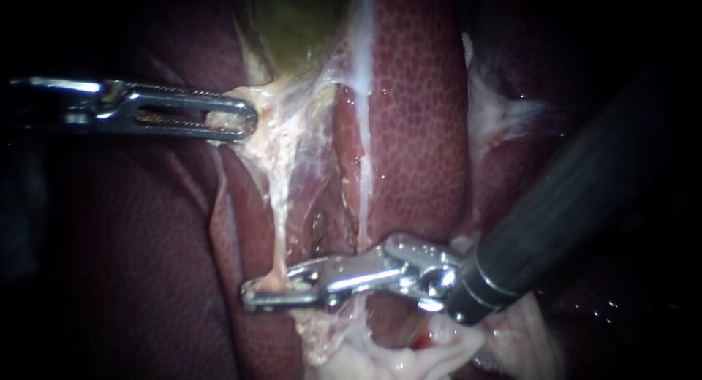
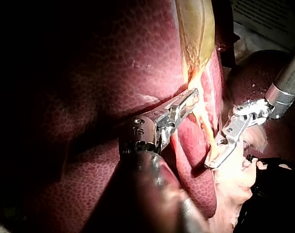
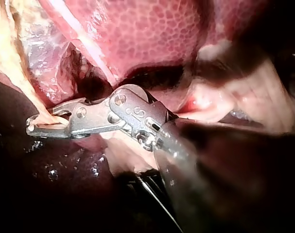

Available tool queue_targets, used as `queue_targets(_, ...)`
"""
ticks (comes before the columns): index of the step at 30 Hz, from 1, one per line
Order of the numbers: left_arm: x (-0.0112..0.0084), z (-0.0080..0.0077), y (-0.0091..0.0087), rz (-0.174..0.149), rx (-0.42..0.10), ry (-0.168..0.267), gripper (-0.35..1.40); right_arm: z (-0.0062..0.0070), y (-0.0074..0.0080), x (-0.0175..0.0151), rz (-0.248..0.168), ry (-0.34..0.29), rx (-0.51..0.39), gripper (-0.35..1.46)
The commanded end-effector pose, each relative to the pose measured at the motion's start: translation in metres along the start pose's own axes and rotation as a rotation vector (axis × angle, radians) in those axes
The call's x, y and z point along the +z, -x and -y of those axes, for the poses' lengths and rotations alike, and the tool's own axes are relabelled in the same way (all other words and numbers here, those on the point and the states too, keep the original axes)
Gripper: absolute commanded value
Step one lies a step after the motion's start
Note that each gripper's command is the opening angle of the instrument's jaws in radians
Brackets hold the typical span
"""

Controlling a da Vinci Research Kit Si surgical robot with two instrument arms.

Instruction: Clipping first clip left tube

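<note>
The liver (image 1: 417, 117) fills most of the scene, dark red and finely mottled. The greenish gallbladder (image 1: 300, 22) lies against it at the top of the endoscope view. Pale tissue (image 1: 281, 124) fans down from the gallbladder.

The right instrument (image 1: 267, 286) comes in on a dark shaft from the right and reaches across the lower field. The left instrument (image 1: 245, 122) comes in from the left, just below the gallbladder. Its hand is closed, with the long slotted jaws lying together and pinching the edge of the pale tissue.

The left tube (image 1: 276, 230) is a thin yellowish strand running down from that tissue. Its lower end sits inside the right instrument's hand, whose jaws stand narrowly apart and touch the tube from both sides. A thinner whitish right tube (image 1: 363, 190) runs nearby, outside that hand.
</note>
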State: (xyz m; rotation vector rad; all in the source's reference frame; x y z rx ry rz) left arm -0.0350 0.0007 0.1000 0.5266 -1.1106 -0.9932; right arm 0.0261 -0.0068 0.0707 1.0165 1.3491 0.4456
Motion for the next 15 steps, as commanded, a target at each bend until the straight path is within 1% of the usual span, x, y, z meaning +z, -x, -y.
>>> queue_targets(1, 0.0, 0.0, 0.0, 0.0, 0.0, 0.0, -0.35, -0.0001, 0.0002, 0.0001, 0.002, -0.003, 0.0, -0.35)
queue_targets(15, -0.0001, 0.0, 0.0, 0.0, 0.0, 0.0, -0.35, -0.0004, 0.0003, -0.0002, 0.004, -0.006, 0.0, -0.35)
